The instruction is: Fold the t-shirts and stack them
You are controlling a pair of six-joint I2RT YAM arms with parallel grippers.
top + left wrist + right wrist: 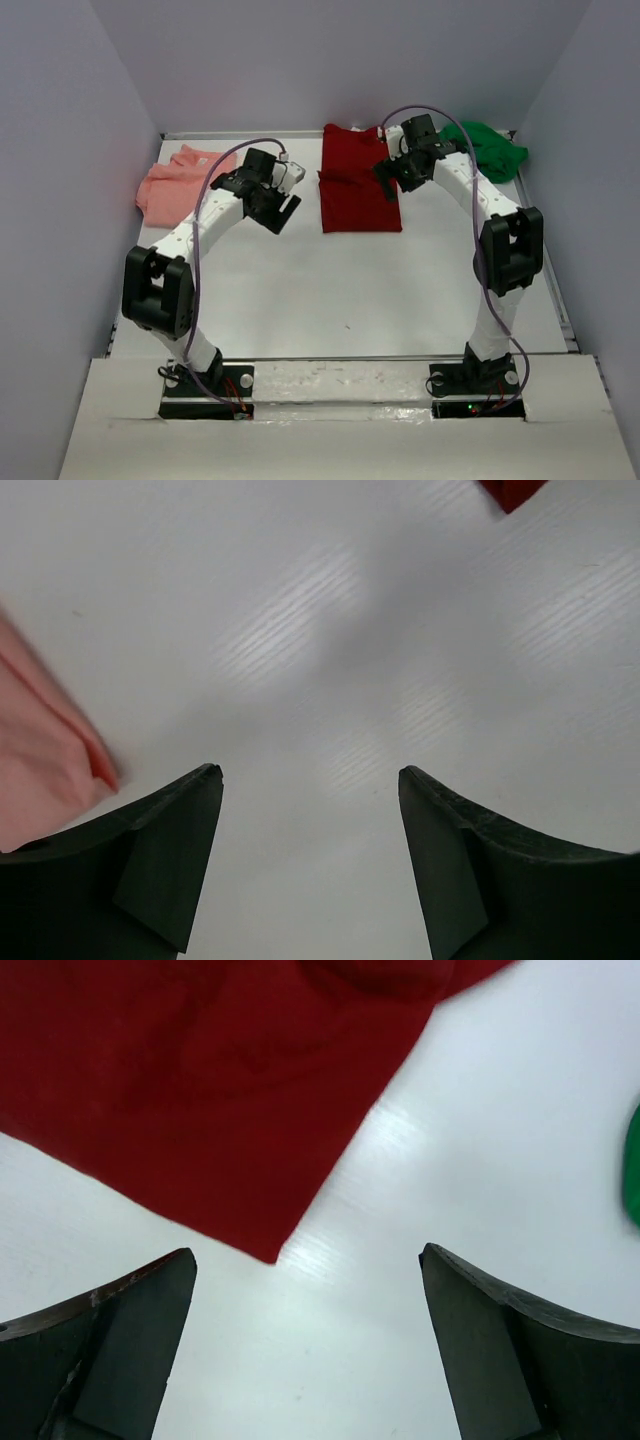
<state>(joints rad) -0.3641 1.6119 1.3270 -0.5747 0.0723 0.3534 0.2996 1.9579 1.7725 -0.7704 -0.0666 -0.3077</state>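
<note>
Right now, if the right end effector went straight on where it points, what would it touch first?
Probably the dark red t-shirt, near its right edge; depth is hard to judge.

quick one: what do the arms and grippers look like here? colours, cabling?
The left arm and right arm match: white links, chunky black joint housings, black bases. A thin purple cable loops along each. The left gripper and right gripper have matte black, wedge-shaped fingers; no markings visible.
</note>
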